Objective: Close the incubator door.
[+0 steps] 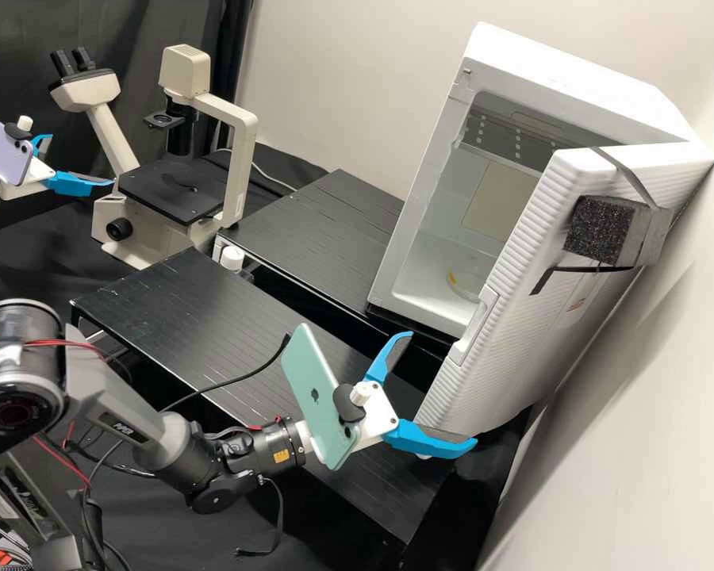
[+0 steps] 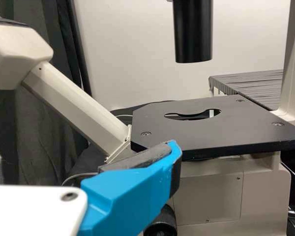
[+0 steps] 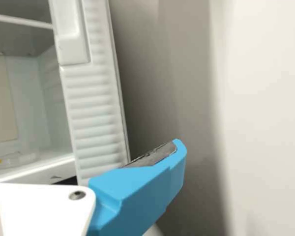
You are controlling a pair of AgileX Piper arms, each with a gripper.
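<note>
The white incubator [image 1: 579, 87] stands at the right, its ribbed door [image 1: 508, 349] swung wide open toward the wall. Beside the door's lower front corner, my right gripper [image 1: 443, 388] is open and empty; one finger overlaps that corner, and contact cannot be told. In the right wrist view, a finger of my right gripper [image 3: 137, 189] crosses in front of the lower end of the door edge [image 3: 96, 118]. Far left, my left gripper [image 1: 82, 160] is open beside the microscope. The left wrist view has my left gripper [image 2: 132, 196] before the microscope stage.
A microscope [image 1: 174, 190] stands at the back left. Black racks [image 1: 198, 325] span the middle, one close behind the right arm. A foam block [image 1: 599, 230] is strapped to the door's outer face, near the wall [image 1: 635, 444]. A clear dish [image 1: 468, 279] lies inside the incubator.
</note>
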